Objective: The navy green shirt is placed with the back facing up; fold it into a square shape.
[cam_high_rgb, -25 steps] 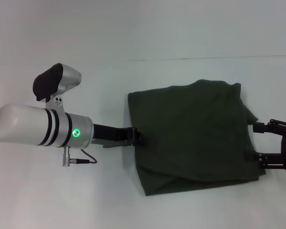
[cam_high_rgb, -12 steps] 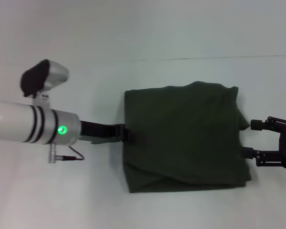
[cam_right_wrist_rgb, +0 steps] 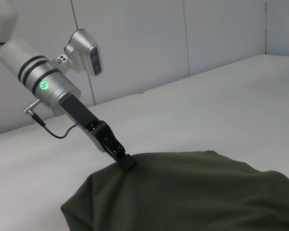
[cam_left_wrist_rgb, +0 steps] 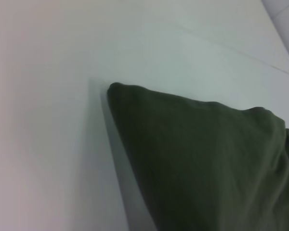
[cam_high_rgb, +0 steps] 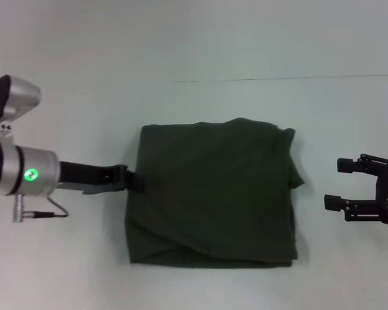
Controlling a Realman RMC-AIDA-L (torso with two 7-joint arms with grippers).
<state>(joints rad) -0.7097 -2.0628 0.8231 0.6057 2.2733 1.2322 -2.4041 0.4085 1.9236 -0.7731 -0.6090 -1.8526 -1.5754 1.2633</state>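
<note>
Head view: the navy green shirt [cam_high_rgb: 213,192] lies folded into a roughly square bundle at the centre of the white table [cam_high_rgb: 181,45], plain side up, with no lettering visible. Its edge toward 12 o'clock is slightly humped; the edge toward 6 o'clock shows a diagonal fold line and layered cloth near the corner at 7 o'clock; a small bulge of fabric projects from the edge toward 3 o'clock. The left gripper [cam_high_rgb: 134,179] meets the shirt at the middle of its 9 o'clock edge, its dark fingers closed on the cloth there; the silver arm with a green indicator light extends away toward 9 o'clock. The right gripper [cam_high_rgb: 339,184] stands at 3 o'clock from the shirt, near it but clear of the fabric, its two black fingers [cam_high_rgb: 346,165] spread apart and holding nothing. Left wrist view: one corner of the shirt [cam_left_wrist_rgb: 202,159] rises off the table surface [cam_left_wrist_rgb: 62,96], casting a soft shadow beside it; the gripper's own fingers are not shown. Right wrist view: the left gripper [cam_right_wrist_rgb: 124,160] pinches the far edge of the shirt [cam_right_wrist_rgb: 192,192], where the cloth is drawn up into a low peak, with a panelled wall [cam_right_wrist_rgb: 135,43] behind the table.
</note>
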